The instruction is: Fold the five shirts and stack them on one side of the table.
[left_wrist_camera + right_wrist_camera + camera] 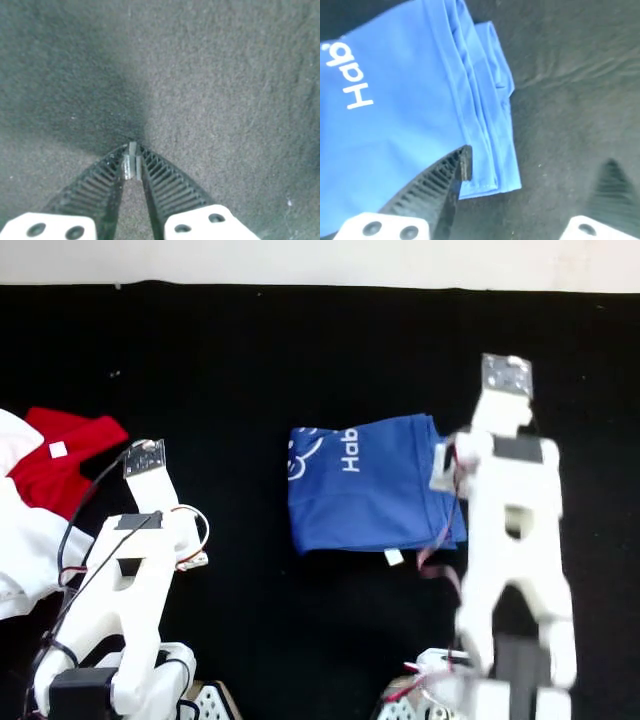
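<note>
right gripper [537, 165]: released, jaws spread wide, nothing held. One ribbed finger is seen over the blue shirt [395, 125], just inside its layered edge. The other is seen over bare table beyond that edge. Contact with the cloth cannot be told.
left gripper [131, 156]: clenched, ribbed tips met, nothing between them. It is pointed down at bare dark table cover.
right arm [510, 530]: white, stretched from the near edge toward the far side. It is placed along the right-hand edge of the blue shirt and overlaps that edge in the high view. Thin red and white wires are seen hanging beside it.
left arm [135, 580]: white, raised from the near left corner, with black cabling looped along it. It is well apart from the blue shirt and near the red shirt [70, 455].
blue shirt: folded to a rough rectangle, white print uppermost, lying flat near the middle of the table [250, 360]. A small white tag [393, 557] is noted at its near edge.
red shirt: unfolded and crumpled at the left edge of the table, a small white label showing on it.
white shirt [25, 540]: unfolded, heaped at the left edge, touching the red shirt.
table: covered in black cloth, with a pale strip of wall [320, 260] seen behind it.
</note>
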You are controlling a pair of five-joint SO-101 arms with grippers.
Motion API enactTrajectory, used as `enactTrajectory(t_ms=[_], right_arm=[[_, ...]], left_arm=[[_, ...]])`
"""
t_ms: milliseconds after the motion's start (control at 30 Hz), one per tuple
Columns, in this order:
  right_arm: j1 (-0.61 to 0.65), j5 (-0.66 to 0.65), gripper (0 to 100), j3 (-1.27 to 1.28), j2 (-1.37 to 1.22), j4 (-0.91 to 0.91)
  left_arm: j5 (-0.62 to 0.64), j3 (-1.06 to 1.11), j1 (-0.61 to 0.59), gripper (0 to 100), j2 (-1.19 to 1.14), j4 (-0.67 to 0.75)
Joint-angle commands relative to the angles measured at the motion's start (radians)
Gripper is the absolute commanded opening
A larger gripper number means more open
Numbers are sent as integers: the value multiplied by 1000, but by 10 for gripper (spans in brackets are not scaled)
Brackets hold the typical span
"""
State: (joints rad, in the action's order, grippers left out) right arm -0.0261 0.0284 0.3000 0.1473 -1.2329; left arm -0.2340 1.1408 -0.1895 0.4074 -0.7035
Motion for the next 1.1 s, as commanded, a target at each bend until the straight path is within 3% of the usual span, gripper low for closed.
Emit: enactTrajectory(t_ms=[0, 233, 633, 733, 933, 1067], right_arm=[[44, 14, 435, -289, -240, -134], [119, 20, 435, -650, -545, -308], [142, -18, 432, -875, -878, -318], [140, -66, 355, -918, -970, -317], [105, -143, 36, -1069, -1107, -321], [48, -180, 7, -1150, -1159, -332]], left_arm=[[-3, 1, -22, 8, -5, 18], [-3, -1, -22, 8, -7, 18], [-2, 1, -24, 8, -7, 25], [-2, 1, -24, 8, -7, 25], [-2, 1, -24, 8, -7, 25], [-2, 1, -24, 8, -7, 25]])
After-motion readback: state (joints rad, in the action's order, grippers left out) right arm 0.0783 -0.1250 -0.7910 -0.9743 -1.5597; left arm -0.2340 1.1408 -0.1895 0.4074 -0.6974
